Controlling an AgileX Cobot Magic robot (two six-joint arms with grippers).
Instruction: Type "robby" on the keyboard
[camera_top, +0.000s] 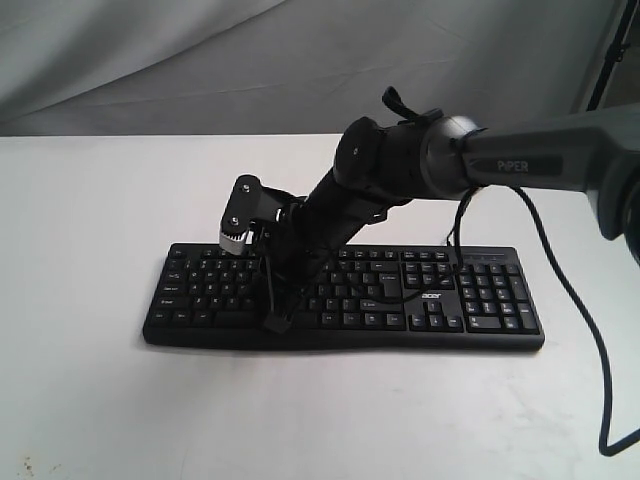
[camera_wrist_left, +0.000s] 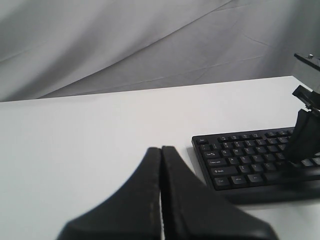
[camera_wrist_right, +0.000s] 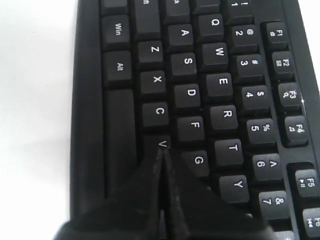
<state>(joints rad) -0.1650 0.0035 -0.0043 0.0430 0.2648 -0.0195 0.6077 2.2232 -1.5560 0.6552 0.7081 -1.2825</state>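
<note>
On the left part of the white table (camera_top: 80, 230), off the keyboard's left end, the left gripper (camera_wrist_left: 161, 150) shows only in its own wrist view. Its two black fingers are pressed flat together with no gap and nothing between them, over bare tabletop.

The keyboard (camera_top: 480, 300) lies flat in the middle of the table, its long side parallel to the front edge.

Over its left half the right gripper (camera_top: 277, 320) points steeply down at the lower letter rows. The right wrist view shows its fingers closed against each other, empty, with the joined tip over the V key (camera_wrist_right: 161, 143), just past the C key (camera_wrist_right: 158, 111). Whether the tip presses the key or only hovers on it I cannot tell.

Further right come the small white acer logo (camera_top: 430, 296) and then the number pad (camera_top: 495, 295) at the keyboard's right end.

Above these, the right arm (camera_top: 545, 160), marked PIPER, comes in from the right edge, and a black cable (camera_top: 590, 360) hangs from it down toward the table.
</note>
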